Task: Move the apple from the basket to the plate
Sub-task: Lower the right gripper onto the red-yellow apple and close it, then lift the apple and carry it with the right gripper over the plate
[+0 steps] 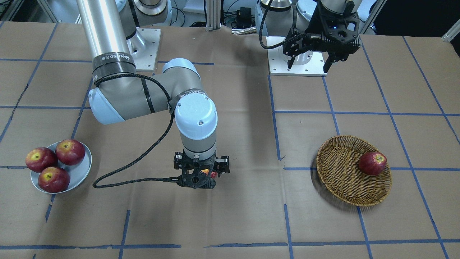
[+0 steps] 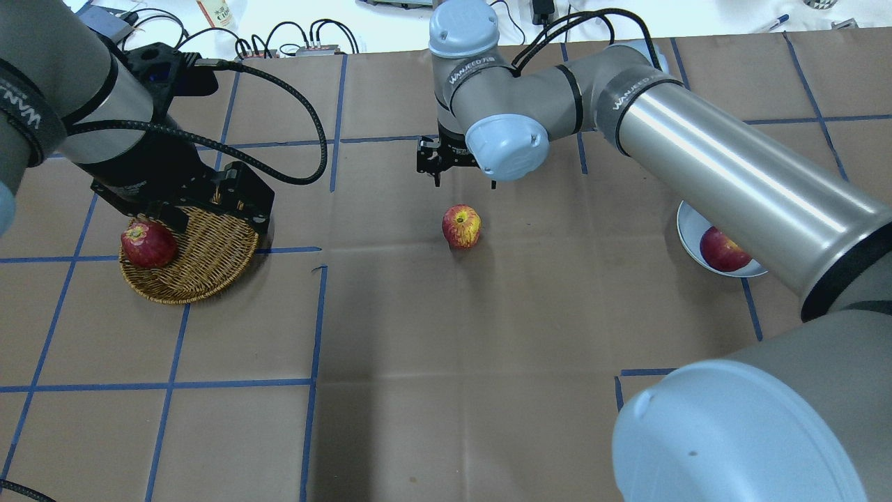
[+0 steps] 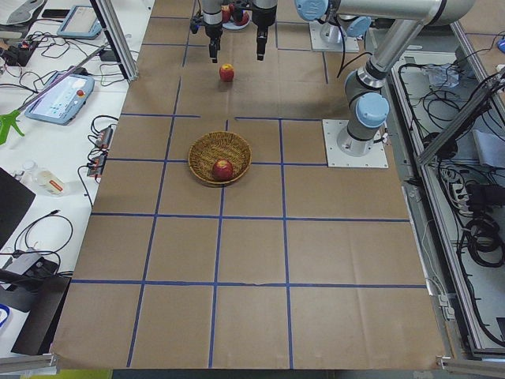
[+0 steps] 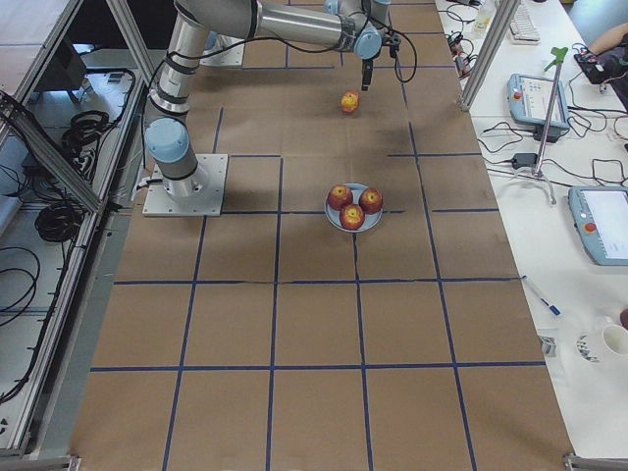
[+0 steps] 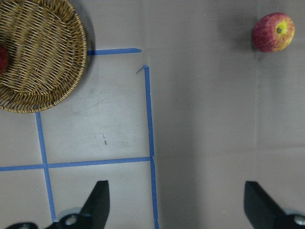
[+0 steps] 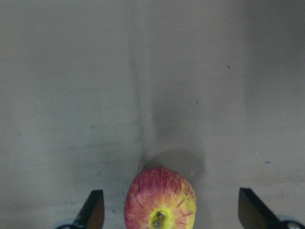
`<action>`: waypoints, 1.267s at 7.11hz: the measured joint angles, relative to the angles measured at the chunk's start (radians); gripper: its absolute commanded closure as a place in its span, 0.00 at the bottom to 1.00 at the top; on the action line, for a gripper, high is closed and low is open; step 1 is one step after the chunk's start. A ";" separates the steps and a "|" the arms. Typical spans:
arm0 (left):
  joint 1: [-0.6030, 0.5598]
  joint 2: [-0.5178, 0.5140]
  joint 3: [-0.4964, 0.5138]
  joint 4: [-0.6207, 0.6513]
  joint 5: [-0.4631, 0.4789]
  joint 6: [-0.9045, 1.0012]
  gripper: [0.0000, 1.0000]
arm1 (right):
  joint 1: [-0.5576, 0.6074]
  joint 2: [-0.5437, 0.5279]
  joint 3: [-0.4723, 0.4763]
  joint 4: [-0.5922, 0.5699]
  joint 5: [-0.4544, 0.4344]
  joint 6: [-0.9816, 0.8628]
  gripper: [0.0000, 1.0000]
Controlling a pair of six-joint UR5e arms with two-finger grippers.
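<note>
The apple [image 2: 460, 226], streaky pinkish-red with a yellow stem patch, lies on the bare table between basket and plate. It also shows in the right wrist view [image 6: 160, 200] and the left wrist view [image 5: 272, 32]. My right gripper [image 3: 218, 52] is open and hovers just above it, fingers [image 6: 95, 207] apart on either side, not touching. The wicker basket [image 2: 202, 268] at the left holds one dark red apple [image 2: 148, 244]. My left gripper [image 1: 309, 64] is open and empty, raised over the basket's side. The pale plate [image 1: 79, 169] holds three darker red apples.
The table is brown paper with a blue tape grid [image 2: 313, 314]. The arms' white base plates [image 1: 298, 61] stand at the robot's edge. The right arm's long tube [image 2: 732, 181] hides most of the plate in the overhead view.
</note>
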 measured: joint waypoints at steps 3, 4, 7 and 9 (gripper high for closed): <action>0.000 -0.009 0.003 0.007 0.012 0.023 0.01 | 0.005 0.012 0.127 -0.155 0.007 0.006 0.00; -0.003 -0.015 0.004 0.007 0.013 0.025 0.01 | 0.018 0.026 0.146 -0.191 0.007 0.009 0.00; -0.016 -0.023 0.003 0.007 0.013 0.027 0.01 | 0.050 0.055 0.161 -0.239 -0.004 0.014 0.43; -0.017 -0.023 0.001 0.007 0.012 0.026 0.01 | 0.048 0.052 0.159 -0.240 -0.008 0.010 0.45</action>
